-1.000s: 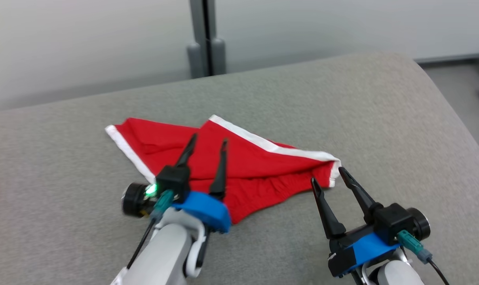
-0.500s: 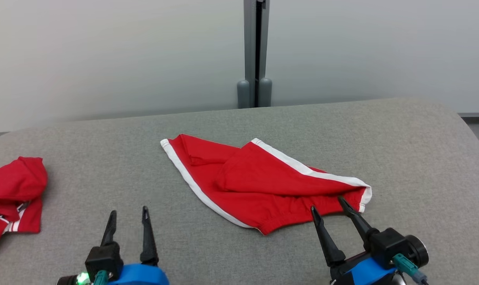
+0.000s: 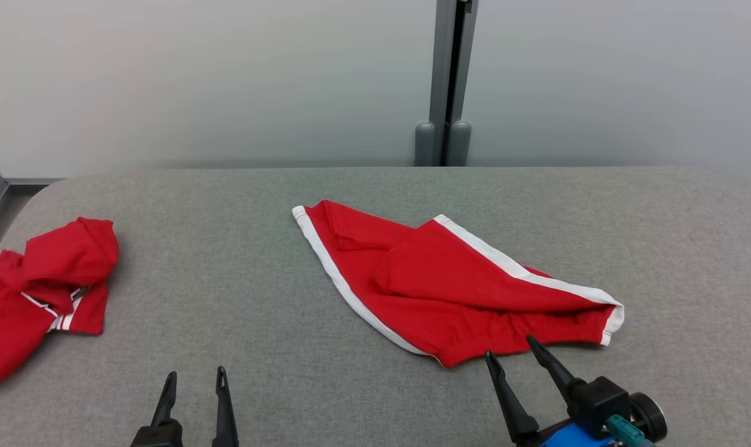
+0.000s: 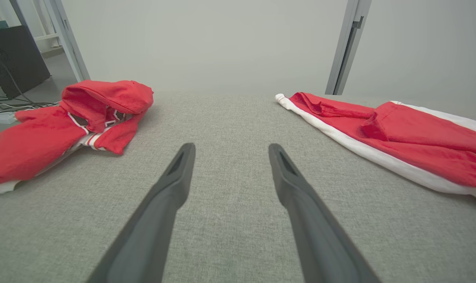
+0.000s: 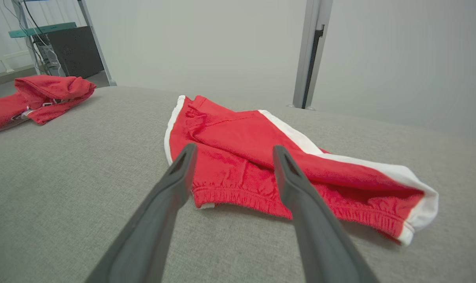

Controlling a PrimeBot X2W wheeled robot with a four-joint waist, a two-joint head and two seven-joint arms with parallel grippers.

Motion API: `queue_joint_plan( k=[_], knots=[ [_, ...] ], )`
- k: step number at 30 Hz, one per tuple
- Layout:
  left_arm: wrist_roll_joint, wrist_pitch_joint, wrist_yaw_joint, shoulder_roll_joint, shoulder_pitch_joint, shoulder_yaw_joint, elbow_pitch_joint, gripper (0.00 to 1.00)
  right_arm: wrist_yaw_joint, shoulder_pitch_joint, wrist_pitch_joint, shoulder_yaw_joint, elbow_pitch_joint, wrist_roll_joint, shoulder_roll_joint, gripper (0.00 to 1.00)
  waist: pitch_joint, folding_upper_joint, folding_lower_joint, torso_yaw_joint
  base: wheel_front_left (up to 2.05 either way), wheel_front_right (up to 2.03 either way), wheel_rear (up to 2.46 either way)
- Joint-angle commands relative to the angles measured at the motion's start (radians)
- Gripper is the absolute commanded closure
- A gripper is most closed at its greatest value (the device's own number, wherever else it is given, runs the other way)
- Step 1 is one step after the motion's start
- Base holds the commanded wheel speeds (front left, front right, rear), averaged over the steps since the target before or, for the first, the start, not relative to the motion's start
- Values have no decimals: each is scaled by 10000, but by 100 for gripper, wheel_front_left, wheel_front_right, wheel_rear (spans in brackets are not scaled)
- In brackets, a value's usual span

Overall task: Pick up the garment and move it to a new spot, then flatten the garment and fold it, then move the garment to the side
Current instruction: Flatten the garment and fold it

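Two red garments lie on one grey, coarse-woven table [image 3: 226, 205]: folded shorts [image 3: 450, 292] with white side stripes and a gathered elastic waistband (mid-table, slightly right), and a crumpled hooded top [image 3: 46, 273] at the left edge. Two claws, left claw [image 3: 195, 372] and right claw [image 3: 509, 346], gape empty; the right's tips hover just beside the waistband.

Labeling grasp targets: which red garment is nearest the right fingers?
The red shorts with white side stripes, by the right fingers; the crumpled hooded top lies at the table's left edge.
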Motion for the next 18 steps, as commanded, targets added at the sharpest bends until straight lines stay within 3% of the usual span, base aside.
queue_joint_plan(
  k=[1, 10, 18],
  knots=[
    [38, -28, -35, -33, -191, -40, 20, 0, 1, 135, -9, 59, 136, -10, -15, 0, 150, -1, 0, 185, 0, 0, 0],
    [-224, -28, 59, -42, -776, -673, -78, 0, 1, -384, -8, 329, 1779, 350, -41, 0, 1017, -1, 0, 1082, 0, 0, 0],
    [-334, -28, 189, -46, -1168, -1013, -255, 0, 1, -1058, -8, 71, 2203, 392, -108, 0, 1814, -1, 0, 1700, 0, 0, 0]
  ],
)
